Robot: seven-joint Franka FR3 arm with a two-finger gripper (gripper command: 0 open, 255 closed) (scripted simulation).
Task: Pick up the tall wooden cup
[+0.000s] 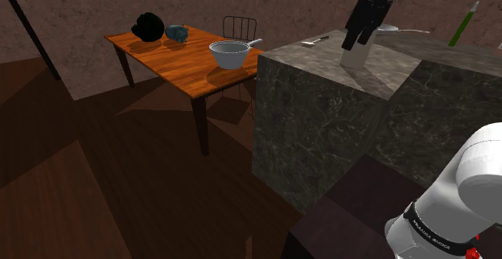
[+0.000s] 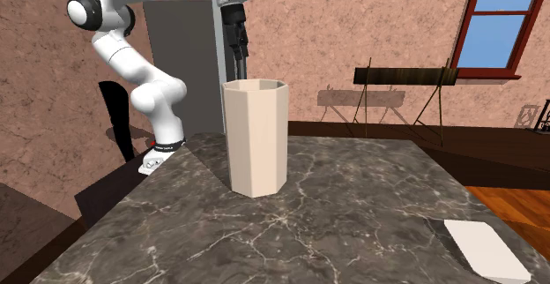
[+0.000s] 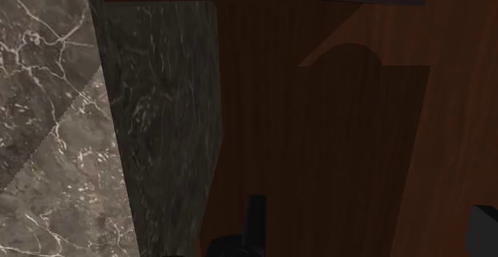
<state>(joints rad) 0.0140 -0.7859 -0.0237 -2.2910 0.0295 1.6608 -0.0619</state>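
Note:
The tall cup point(image 2: 256, 137) is pale beige with faceted sides. It stands upright on the dark marble counter point(image 2: 353, 220). In the shoulder view the cup point(image 1: 354, 55) is near the counter's front edge. My black gripper point(image 2: 238, 57) hangs just beside it at rim height, fingers pointing down and apart from the cup. From the shoulder view, the gripper point(image 1: 360, 32) is in front of the cup's top. The wrist view has my gripper point(image 3: 367, 231) open with nothing between the fingers point(image 3: 254, 223), looking past the counter's edge point(image 3: 160, 120) onto wooden floor.
A white flat slab point(image 2: 480, 247) lies on the counter's near right corner. A spoon point(image 1: 315, 40) and a green bottle point(image 1: 463, 24) are also on the counter. Beyond stands a wooden table point(image 1: 201, 76) with a bowl point(image 1: 230, 53) and two dark objects.

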